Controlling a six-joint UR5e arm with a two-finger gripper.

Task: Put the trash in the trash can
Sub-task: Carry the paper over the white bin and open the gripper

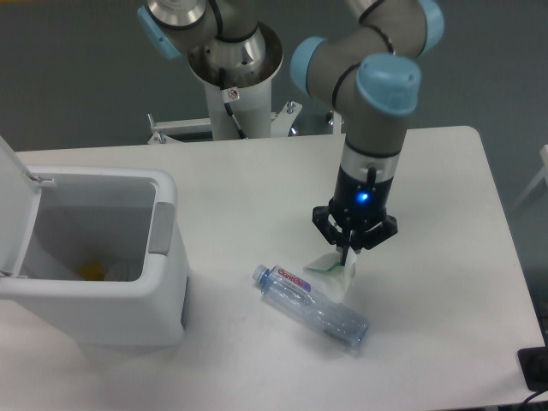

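A crumpled white paper wrapper (334,268) with green marks hangs from my gripper (348,254), which is shut on its top edge, well above the table. Just below and to the left lies the clear plastic bottle (312,309) with its blue cap pointing left and a red-lettered label near the neck. The trash can (94,257) stands at the left edge, a boxy white bin with a grey side panel; its lid (15,205) is swung open and something orange lies at the bottom.
The arm's base column (233,64) rises behind the table's far edge. A dark object (536,368) sits at the front right corner of the white table (445,214).
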